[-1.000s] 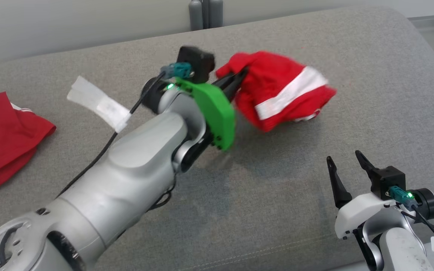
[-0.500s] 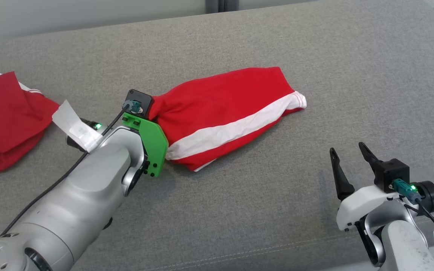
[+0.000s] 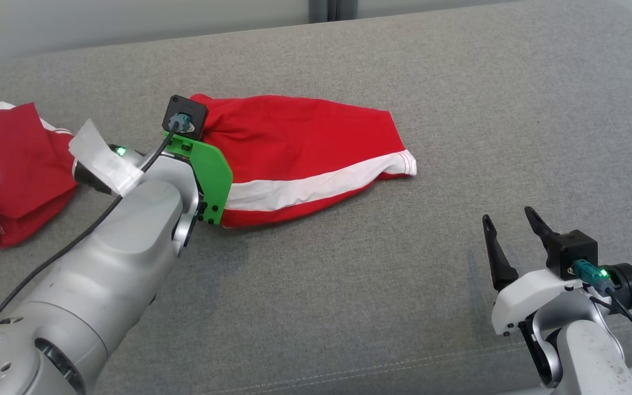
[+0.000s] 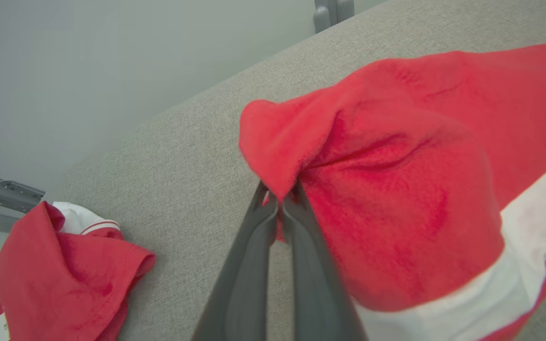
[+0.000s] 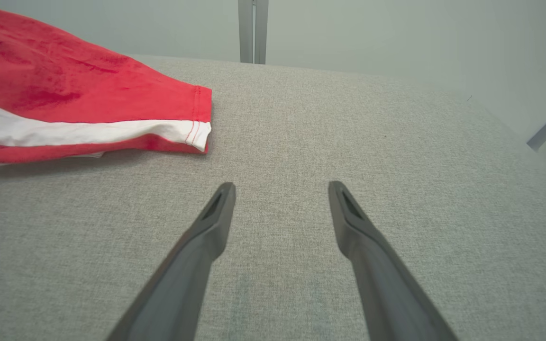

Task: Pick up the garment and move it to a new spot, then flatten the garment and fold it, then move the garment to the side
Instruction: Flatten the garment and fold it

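Grey cushion (image 3: 458,137) is bearing the garment (image 3: 305,142) centre-left: light, limp cloth, bunching where the left gripper (image 4: 280,194) is pinching its left end. The right gripper (image 3: 507,215) is hovering spread, near right. Hem corners are probably offering better holds.

Head cam: high, looks forward and down across the grey fabric cushion (image 3: 513,109), wide. Left wrist cam: tight on the red garment with a white stripe (image 4: 396,189), facing the pale far wall (image 4: 88,71). Right wrist cam: low at near right, facing far. All three share that garment.
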Tool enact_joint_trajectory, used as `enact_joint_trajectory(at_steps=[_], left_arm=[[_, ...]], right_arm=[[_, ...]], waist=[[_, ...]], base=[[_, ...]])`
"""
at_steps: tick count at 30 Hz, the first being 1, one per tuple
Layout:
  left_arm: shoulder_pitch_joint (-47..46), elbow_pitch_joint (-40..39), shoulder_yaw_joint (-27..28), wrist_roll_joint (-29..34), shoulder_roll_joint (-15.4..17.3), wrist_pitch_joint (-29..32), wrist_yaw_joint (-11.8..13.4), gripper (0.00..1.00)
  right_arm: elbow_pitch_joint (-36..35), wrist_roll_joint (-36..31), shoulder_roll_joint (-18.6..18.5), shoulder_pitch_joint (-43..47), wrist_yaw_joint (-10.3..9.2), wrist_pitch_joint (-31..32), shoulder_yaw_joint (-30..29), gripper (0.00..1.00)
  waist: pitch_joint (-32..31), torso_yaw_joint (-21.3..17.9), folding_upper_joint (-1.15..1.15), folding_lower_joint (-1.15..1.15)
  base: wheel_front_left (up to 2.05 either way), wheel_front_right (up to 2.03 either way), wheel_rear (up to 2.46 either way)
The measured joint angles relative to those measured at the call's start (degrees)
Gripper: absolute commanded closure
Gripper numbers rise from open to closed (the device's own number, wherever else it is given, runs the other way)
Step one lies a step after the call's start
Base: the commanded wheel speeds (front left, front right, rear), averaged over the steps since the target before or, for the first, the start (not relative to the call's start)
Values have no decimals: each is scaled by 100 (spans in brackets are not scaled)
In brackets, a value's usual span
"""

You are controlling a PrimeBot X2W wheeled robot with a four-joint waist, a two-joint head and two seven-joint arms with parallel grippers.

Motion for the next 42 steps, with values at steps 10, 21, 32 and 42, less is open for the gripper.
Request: enact_joint_trajectory(at_steps=[10, 21, 32, 42], left_arm=[[599, 103, 377, -420, -66, -498, 120, 0], [1361, -630, 1728, -861, 292, -1553, 223, 0], [3947, -4061, 4466, 1656, 467, -1592, 344, 0], [5249, -4854, 5181, 2636, 249, -1592, 86, 0]], right_arm=[[47, 16, 0, 84, 0, 26, 71, 0], [10, 147, 0, 181, 0, -32, -167, 0], [187, 349, 1, 163, 0, -388, -188, 0], [238, 646, 1, 201, 0, -740, -100, 0]], waist=[[-209, 39, 0, 0], [-557, 165, 0, 0], [-841, 367, 0, 0], [-1095, 552, 0, 0]], base=[[0, 0, 0], [0, 0, 0], [0, 0, 0], [0, 0, 0]])
